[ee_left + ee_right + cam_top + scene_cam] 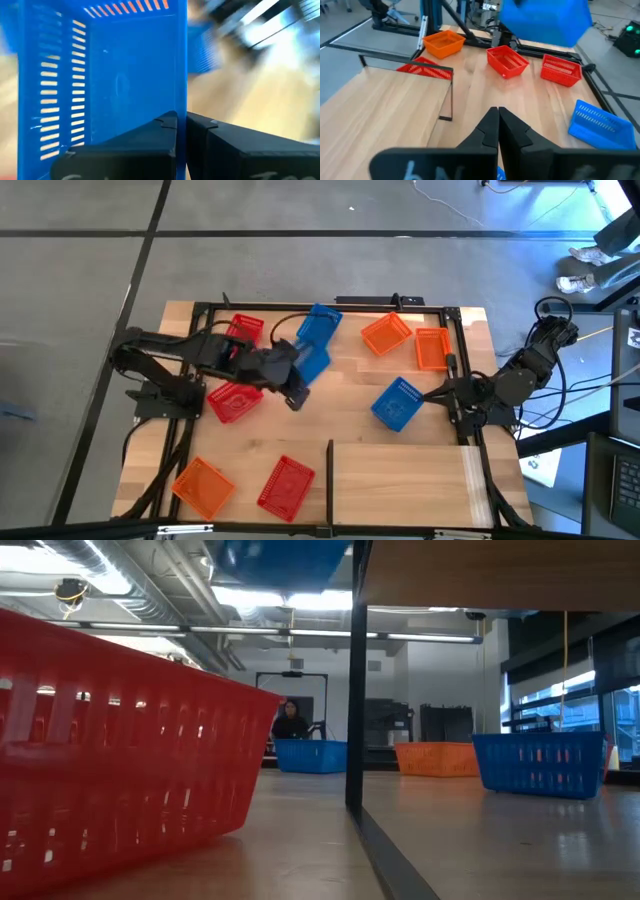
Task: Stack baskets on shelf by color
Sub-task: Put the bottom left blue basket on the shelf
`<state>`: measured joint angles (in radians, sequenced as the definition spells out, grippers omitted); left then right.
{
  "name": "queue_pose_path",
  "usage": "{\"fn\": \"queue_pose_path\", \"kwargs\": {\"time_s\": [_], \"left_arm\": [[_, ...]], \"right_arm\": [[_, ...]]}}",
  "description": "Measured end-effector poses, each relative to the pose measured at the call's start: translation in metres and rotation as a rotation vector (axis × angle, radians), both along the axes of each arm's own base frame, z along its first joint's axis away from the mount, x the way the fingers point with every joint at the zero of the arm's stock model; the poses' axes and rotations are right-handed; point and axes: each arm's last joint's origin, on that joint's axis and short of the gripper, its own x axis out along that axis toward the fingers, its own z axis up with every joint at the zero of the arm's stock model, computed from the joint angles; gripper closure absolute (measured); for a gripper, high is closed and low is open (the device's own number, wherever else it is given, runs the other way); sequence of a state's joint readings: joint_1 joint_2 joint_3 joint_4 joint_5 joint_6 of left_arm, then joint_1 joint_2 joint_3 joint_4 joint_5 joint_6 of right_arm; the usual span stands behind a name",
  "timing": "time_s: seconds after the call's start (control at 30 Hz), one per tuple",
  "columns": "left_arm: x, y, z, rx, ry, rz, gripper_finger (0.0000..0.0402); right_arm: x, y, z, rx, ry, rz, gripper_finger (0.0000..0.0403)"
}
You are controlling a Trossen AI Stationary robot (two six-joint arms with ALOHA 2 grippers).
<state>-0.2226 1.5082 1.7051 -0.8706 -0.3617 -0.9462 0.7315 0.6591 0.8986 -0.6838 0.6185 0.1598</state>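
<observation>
Baskets lie scattered on the shelf, around the divider

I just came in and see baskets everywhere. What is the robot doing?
The robot is sorting little baskets by color on a wooden shelf. Its left gripper is shut on the wall of a blue basket and holds it near the middle of the board. Another blue basket sits just behind it. The right gripper is shut and empty, waiting at the right edge beside a third blue basket. Red and orange baskets lie scattered around, not stacked.
</observation>
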Motion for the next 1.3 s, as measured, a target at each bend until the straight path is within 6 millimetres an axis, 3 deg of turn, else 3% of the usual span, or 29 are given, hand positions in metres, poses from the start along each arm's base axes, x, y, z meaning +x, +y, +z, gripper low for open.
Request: {"fn": "queue_pose_path", "kwargs": {"time_s": [0.17,0.3,0.47,0.67,1.03,1.3], "left_arm": [[0.008,-0.029,0.027,-0.074,-0.287,-0.022,0.0401],[0.013,-0.053,0.033,-0.127,-0.406,-0.068,0.0401],[0.017,-0.082,0.029,-0.163,-0.451,-0.150,0.0401],[0.016,-0.106,0.017,0.004,-0.379,-0.403,0.0401],[0.020,-0.094,0.015,0.474,-0.348,-0.733,0.0401],[0.026,-0.073,0.006,0.709,-0.197,-0.735,0.0401]], "right_arm": [[0.000,0.000,0.000,0.077,0.002,-0.043,0.0402],[-0.001,0.001,0.000,0.133,0.027,0.005,0.0402],[-0.001,0.005,-0.001,0.172,0.068,0.112,0.0402],[-0.003,0.004,0.000,0.183,0.061,0.123,0.0402],[-0.013,-0.005,0.016,0.251,-0.019,0.147,0.0402],[-0.012,-0.004,0.019,0.239,-0.046,0.160,0.0402]]}}
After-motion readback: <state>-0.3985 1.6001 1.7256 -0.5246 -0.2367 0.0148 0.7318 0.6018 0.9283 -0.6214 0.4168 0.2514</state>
